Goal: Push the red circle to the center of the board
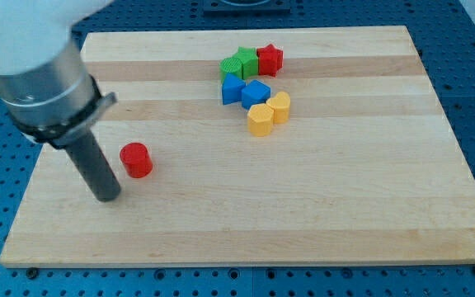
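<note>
The red circle point(136, 159) is a short red cylinder standing on the wooden board point(246, 223), at the view's left and a little below mid-height. My tip point(108, 198) rests on the board just left of and below the red circle, with a small gap between them. The dark rod rises from the tip up and to the left into the grey arm body point(35, 70), which hides part of the board's left edge.
A cluster of blocks sits at the view's upper middle: two green blocks point(239, 63), a red star point(270, 58), two blue blocks point(232, 89) point(256, 93), and two yellow blocks point(261, 120) point(279, 107). A blue perforated table surrounds the board.
</note>
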Controlling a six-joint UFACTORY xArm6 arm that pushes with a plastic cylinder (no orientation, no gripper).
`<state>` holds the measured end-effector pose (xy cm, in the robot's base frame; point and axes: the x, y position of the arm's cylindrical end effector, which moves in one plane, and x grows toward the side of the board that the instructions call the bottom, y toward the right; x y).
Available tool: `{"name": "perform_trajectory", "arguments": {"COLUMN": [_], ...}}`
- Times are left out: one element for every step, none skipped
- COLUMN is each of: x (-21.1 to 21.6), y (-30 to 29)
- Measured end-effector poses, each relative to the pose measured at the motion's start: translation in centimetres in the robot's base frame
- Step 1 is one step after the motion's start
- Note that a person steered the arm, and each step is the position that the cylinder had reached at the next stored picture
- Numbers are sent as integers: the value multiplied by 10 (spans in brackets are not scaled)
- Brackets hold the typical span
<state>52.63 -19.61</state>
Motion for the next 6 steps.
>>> {"name": "perform_trajectory", "arguments": {"x": [-31,-44,-53,-53,-52,-53], "y": [16,74,121,130,123,63]}}
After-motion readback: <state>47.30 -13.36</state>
